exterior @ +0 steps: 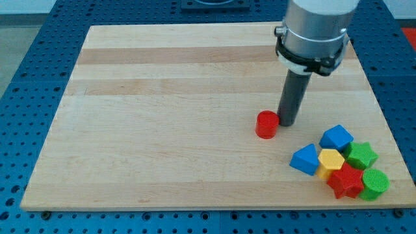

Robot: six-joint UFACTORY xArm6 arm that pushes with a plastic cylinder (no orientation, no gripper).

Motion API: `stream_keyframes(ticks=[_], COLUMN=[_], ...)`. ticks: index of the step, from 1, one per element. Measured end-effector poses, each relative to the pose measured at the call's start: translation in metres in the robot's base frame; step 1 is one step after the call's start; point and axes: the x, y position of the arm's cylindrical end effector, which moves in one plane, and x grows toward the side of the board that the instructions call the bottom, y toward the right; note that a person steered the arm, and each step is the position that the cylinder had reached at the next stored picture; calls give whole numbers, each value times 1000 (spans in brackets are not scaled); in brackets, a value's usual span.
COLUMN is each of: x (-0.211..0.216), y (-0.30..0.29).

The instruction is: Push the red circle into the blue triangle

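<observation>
The red circle [266, 124] is a short red cylinder on the wooden board, right of the middle. My tip [286, 122] stands just to its right, touching or nearly touching its side. The blue triangle [305, 159] lies lower right of the red circle, about a block's width away, at the left edge of a cluster of blocks.
The cluster at the view's lower right holds a blue cube [336, 138], a yellow hexagon [331, 160], a green star [361, 155], a red star [346, 180] and a green circle [374, 184]. The board's right edge [390, 133] and bottom edge [195, 208] run close to it.
</observation>
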Motion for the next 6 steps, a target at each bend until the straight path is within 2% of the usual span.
stream_keyframes(ticks=[1,2,3,4,6], x=[-14,17,29,29,28], y=[-28,-76,-101,-87,-3])
